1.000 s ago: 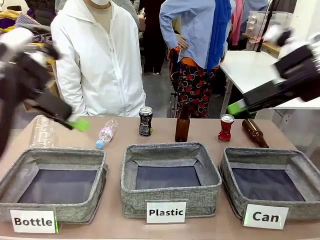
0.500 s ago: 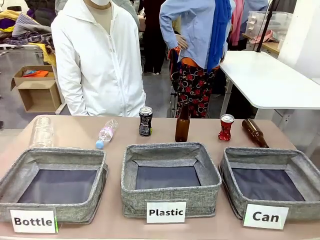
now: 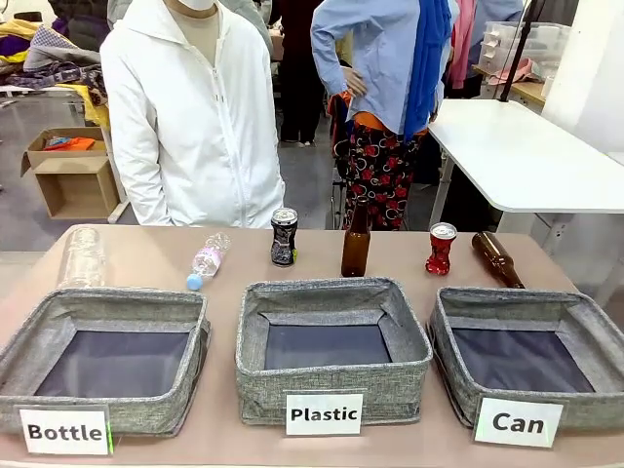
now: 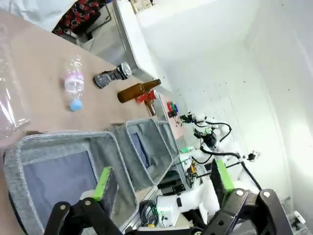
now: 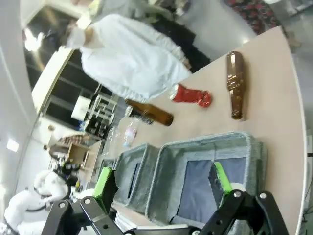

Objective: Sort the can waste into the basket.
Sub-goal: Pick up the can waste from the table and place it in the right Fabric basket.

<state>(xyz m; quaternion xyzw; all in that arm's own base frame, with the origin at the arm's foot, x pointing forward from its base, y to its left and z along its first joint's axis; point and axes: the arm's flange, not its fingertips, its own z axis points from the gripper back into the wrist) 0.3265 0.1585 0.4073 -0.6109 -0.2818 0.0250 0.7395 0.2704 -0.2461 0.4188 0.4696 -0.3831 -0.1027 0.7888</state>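
Both arms have drawn back from over the counter (image 3: 146,255) since a second ago. The left tool (image 4: 163,177) and right tool (image 5: 162,179) gape wide, holding nothing. The red can (image 3: 441,249) stands just behind the Can basket (image 3: 507,295), and the black can (image 3: 284,237) stands farther left. Both are likely light, thin-walled and slick, so each should be gripped gently across its mid-body.

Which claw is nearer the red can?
Right. The right claw faces the Can basket, with the red can just beyond; the left claw faces the Bottle basket, at the row's other end.
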